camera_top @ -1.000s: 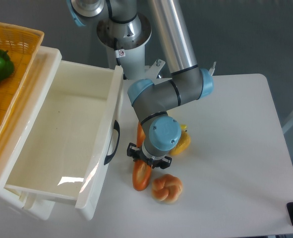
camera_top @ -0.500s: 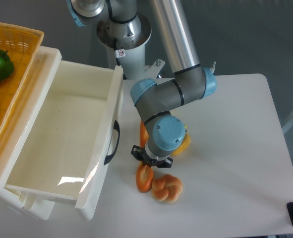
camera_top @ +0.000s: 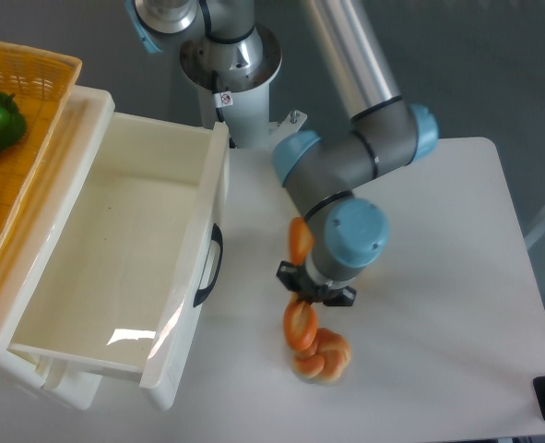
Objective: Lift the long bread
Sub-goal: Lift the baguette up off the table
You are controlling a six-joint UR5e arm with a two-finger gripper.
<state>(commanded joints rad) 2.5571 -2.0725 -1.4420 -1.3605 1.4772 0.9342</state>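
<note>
While wrist hides fingers, tool (camera_top: 314, 293) sits over middle of long bread (camera_top: 300, 325), apparently clamped on it; opening width unclear. Long axis runs near-far under tool, near end overlapping knotted bun (camera_top: 327, 357) above table (camera_top: 438, 277). Contact there: cannot tell. Judgement: straight lift next.

I see the bread (camera_top: 300, 325) under the gripper (camera_top: 314, 293), its near end over the bun (camera_top: 325, 356). The open drawer (camera_top: 115, 268) lies left, the basket (camera_top: 34, 78) behind it.
</note>
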